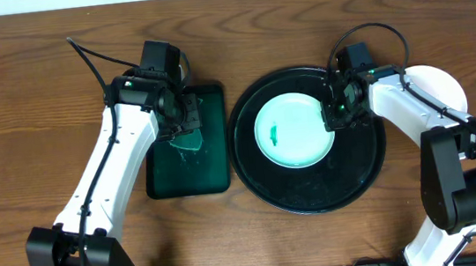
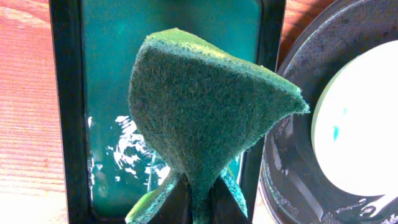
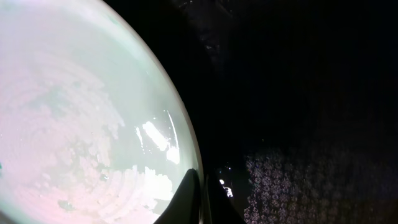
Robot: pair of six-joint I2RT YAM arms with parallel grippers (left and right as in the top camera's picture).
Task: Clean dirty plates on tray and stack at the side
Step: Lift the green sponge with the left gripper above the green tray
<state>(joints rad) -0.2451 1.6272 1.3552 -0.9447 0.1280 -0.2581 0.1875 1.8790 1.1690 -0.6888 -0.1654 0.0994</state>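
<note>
One pale-mint plate point(image 1: 295, 131) lies on the round black tray point(image 1: 316, 197), with a small green smear point(image 1: 274, 134) left of its middle. My right gripper point(image 1: 340, 109) sits at the plate's right rim. In the right wrist view the plate point(image 3: 81, 112) fills the left side, and its rim runs into my shut right gripper point(image 3: 200, 202). My left gripper point(image 1: 182, 125) hovers over a dark green rectangular tray point(image 1: 211, 176), shut on a green sponge point(image 2: 205, 106) that stands up from the left gripper point(image 2: 200, 205). The left wrist view shows the plate point(image 2: 360, 118) at the right edge.
A white plate point(image 1: 441, 85) lies on the table right of the black tray, partly under my right arm. The green tray's floor point(image 2: 112, 81) is wet with white foam. Water drops bead the black tray point(image 2: 292, 180). Wooden tabletop point(image 1: 31, 102) surrounds both trays.
</note>
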